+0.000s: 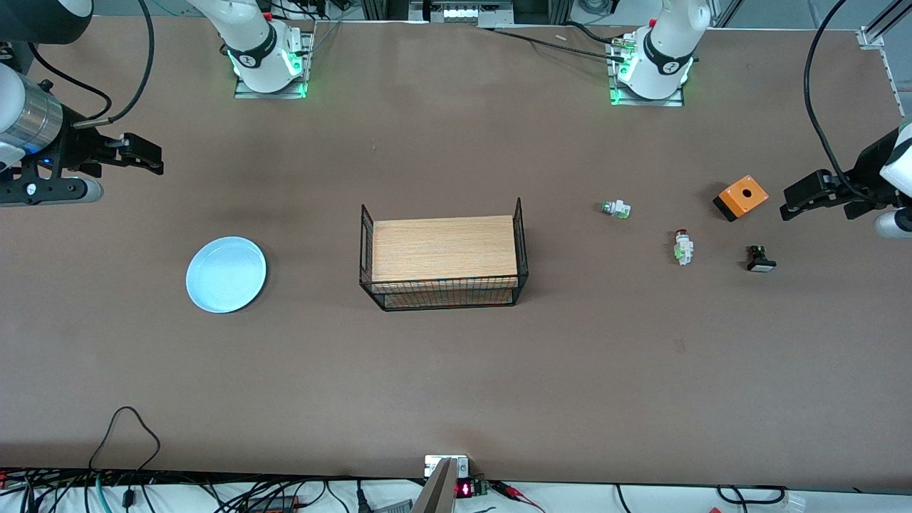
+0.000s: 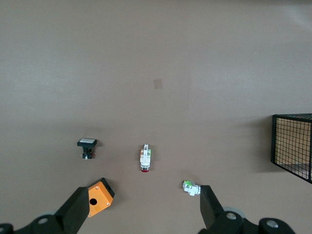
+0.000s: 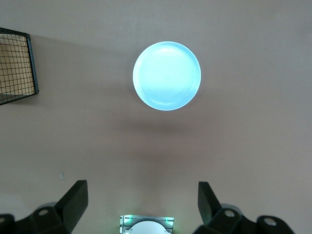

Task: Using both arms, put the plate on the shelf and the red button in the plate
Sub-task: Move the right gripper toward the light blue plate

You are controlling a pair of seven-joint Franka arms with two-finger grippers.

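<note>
Ideally, the spread left fingers (image 2: 141,214) should be centred over the red button (image 2: 145,158), clear of neighbouring switches, while the spread right fingers (image 3: 141,204) are lowered across the plate (image 3: 166,76) rim.

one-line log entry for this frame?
left gripper: open, waiting, empty | right gripper: open, waiting, empty | plate: on table | red button: on table, untouched

Plate (image 1: 226,274): round, shallow, light blue, raised rim, lying flat and empty on the table toward the right arm's end. Red button (image 1: 683,246): small white body, dark red cap, green side tabs, lying on its side toward the left arm's end.
</note>
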